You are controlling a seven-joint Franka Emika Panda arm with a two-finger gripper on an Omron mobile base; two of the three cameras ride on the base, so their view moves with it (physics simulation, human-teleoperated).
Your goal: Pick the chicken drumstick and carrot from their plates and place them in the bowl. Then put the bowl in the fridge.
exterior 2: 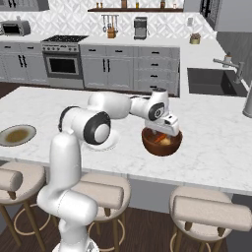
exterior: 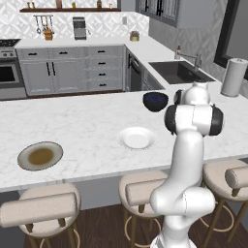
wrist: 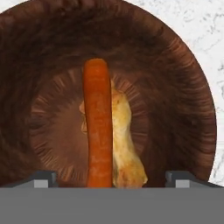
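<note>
Hand view looks straight down into the deep, glossy reddish-brown bowl, where the slim orange carrot lies along the middle with the lumpy golden-brown chicken drumstick touching its side on the bowl's floor. Both dark fingertips stand spread wide at the lower corners, well apart from the carrot between them and pinching nothing. From the right base view, the two-finger gripper hangs just above the bowl on the white marble island counter, the white arm reaching across from the left. The left base view shows the olive-grey plate with a brown centre and the plain white plate both bare, with a different, dark blue bowl beyond them near the counter's far edge. Judging by this, the loading step looks finished: both foods sit in the bowl and the jaws are off the carrot. What remains is the bowl itself. The next move would call for lifting clear of the contents, shifting toward the rim, and pinching the bowl's wall firmly enough to carry it level to the fridge.
</note>
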